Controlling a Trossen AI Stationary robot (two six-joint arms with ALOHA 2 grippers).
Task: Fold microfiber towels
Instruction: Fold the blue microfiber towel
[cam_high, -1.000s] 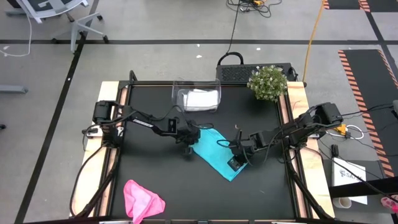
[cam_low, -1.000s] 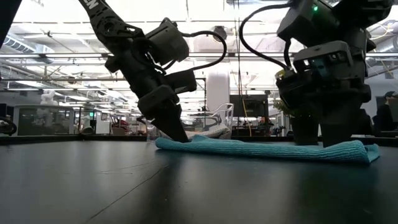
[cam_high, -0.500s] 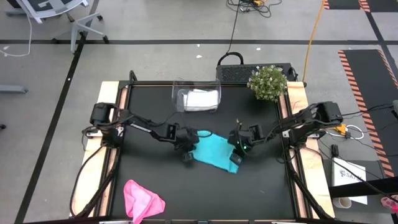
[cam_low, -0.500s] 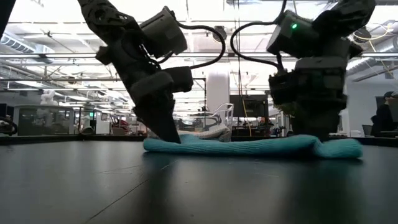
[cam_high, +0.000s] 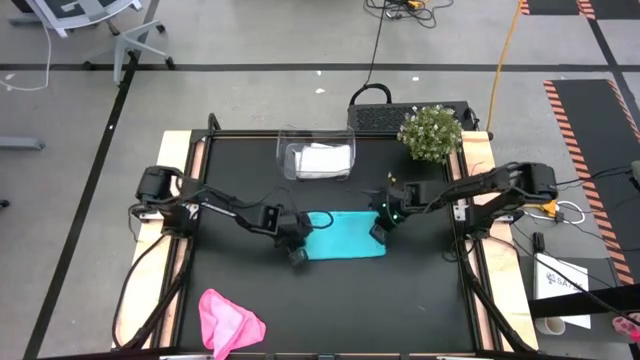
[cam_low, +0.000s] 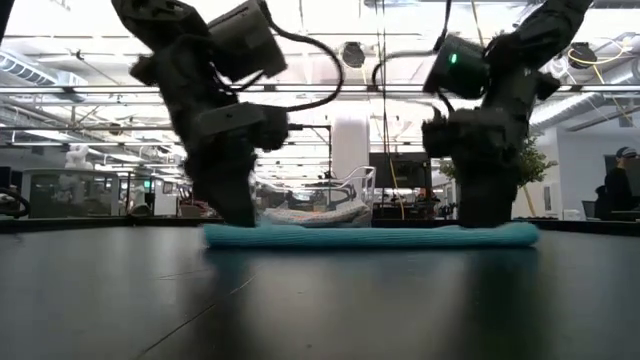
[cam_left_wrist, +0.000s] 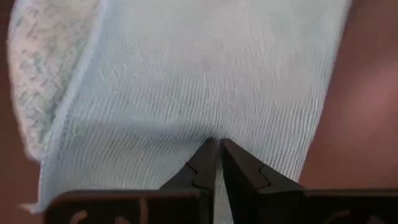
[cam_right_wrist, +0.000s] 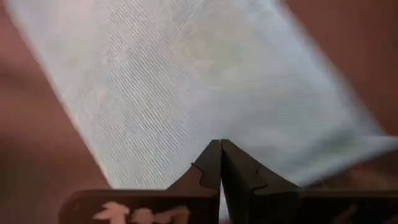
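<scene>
Teal towel (cam_high: 343, 234): folded into a flat rectangular strip near the middle of the black table (cam_high: 240, 290); in the low view it lies as a thin, even band (cam_low: 370, 236). Ribbed weave shows in both wrist views (cam_left_wrist: 217, 81) (cam_right_wrist: 186, 81).
Left gripper (cam_high: 297, 252): at the strip's left end, fingers (cam_left_wrist: 202, 171) pressed together and pinching the cloth's edge.
Right gripper (cam_high: 380, 232): at the strip's right end, fingers (cam_right_wrist: 208, 165) closed tip to tip on the cloth.
Pink towel (cam_high: 229, 320): crumpled, near the table's front edge, left of centre — well apart from both arms.
Pale towel (cam_high: 322, 159): inside the clear tub (cam_high: 315, 155) at the back edge, apparently folded.
Edges and open room: bare black surface lies in front of the teal strip and to its right; a potted plant (cam_high: 431, 133) stands at the back right corner.
Writing: a white sheet (cam_high: 562, 282) lies off the table to the right — its print is too small to read.
</scene>
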